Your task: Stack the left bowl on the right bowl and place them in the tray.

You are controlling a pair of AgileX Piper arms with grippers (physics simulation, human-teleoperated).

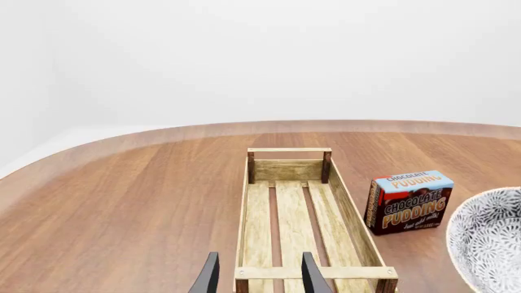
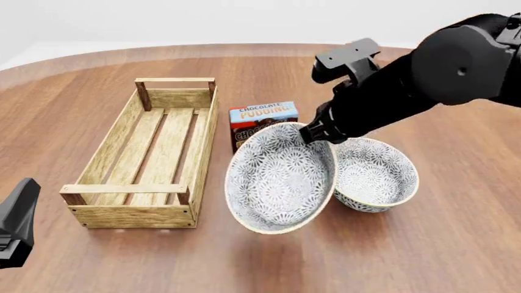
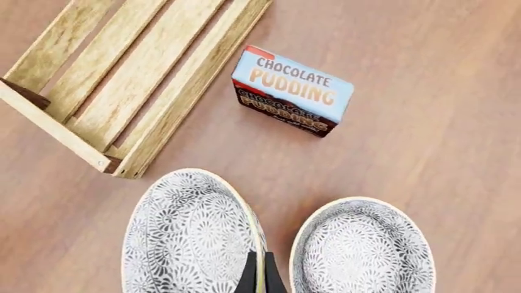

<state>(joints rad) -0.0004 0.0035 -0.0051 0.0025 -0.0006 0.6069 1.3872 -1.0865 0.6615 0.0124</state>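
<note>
The left bowl (image 2: pixel 277 180), white with a grey floral pattern, hangs tilted above the table. My right gripper (image 2: pixel 316 135) is shut on its far rim, and the thin fingers (image 3: pixel 248 276) pinch that rim in the right wrist view. The matching right bowl (image 2: pixel 376 174) stands on the table, close beside the lifted one. The tray (image 2: pixel 201 137), a long light-wood crate, lies to the left of both bowls with nothing in it. My left gripper (image 1: pixel 260 278) is open at the tray's near end bar (image 1: pixel 313 272). In the front view it (image 2: pixel 16 223) shows only at the lower left corner.
A chocolate pudding box (image 2: pixel 262 117) stands just behind the bowls, right of the tray's far end. The wooden table's far edge (image 1: pixel 269 127) runs straight behind the tray. One patterned bowl (image 1: pixel 492 238) shows at the edge of the left wrist view.
</note>
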